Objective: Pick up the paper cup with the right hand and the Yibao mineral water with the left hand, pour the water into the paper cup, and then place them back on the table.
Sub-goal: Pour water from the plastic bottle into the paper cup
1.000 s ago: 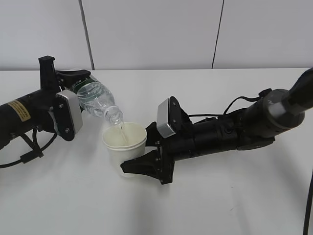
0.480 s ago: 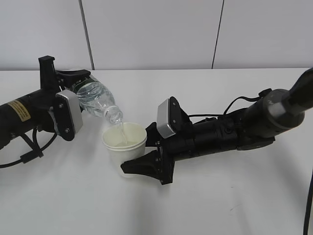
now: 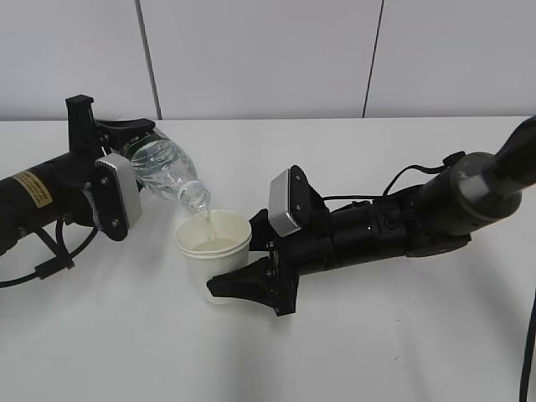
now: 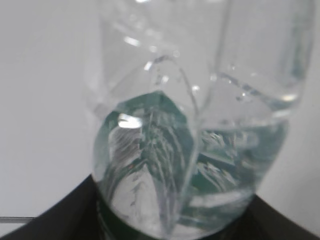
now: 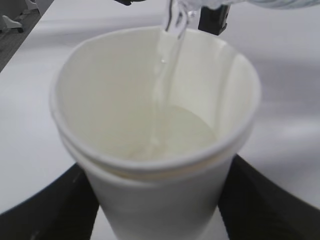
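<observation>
Over the cup (image 3: 213, 251), the left gripper (image 3: 126, 142) still clamped the tilted bottle (image 3: 164, 173) — pouring continued; right gripper (image 3: 251, 264) stayed closed on the cup — nothing had shifted.

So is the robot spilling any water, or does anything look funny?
No spill shows. The bottle is tipped on purpose, and its stream lands inside the paper cup. The table around looks dry. Nothing odd stands out.

one paper cup (image 3: 213, 251), one bottle (image 3: 167, 174), two arms
</observation>
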`<state>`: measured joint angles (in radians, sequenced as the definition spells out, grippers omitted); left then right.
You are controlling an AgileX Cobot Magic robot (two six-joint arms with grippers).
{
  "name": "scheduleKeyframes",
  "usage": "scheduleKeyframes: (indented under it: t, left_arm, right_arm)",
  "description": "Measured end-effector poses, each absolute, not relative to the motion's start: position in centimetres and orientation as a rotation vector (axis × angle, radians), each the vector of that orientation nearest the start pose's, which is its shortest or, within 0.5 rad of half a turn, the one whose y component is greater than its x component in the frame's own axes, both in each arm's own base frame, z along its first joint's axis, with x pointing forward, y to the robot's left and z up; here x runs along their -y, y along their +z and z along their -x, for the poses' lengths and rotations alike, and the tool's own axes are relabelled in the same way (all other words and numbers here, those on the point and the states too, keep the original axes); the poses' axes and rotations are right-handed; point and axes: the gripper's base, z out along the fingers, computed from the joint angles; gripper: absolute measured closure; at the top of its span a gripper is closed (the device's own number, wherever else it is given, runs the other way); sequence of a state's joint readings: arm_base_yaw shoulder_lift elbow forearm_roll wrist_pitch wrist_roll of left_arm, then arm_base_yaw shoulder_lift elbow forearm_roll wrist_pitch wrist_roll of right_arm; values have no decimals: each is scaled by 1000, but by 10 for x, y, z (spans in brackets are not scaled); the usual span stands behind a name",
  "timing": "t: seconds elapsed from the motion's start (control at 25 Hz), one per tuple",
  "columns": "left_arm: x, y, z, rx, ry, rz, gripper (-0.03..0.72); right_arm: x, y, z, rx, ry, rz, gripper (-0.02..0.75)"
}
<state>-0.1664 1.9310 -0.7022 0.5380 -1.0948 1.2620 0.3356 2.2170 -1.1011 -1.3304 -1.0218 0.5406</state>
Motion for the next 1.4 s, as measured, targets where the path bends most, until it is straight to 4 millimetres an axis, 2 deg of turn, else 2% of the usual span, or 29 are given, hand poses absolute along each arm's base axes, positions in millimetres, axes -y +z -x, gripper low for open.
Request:
scheduleKeyframes:
  t: [1.4]
  left_arm:
    - [98, 147, -329, -821, 636, -1486, 305]
  right_arm:
    - [-199, 90, -342, -1529, 914, 1352, 207]
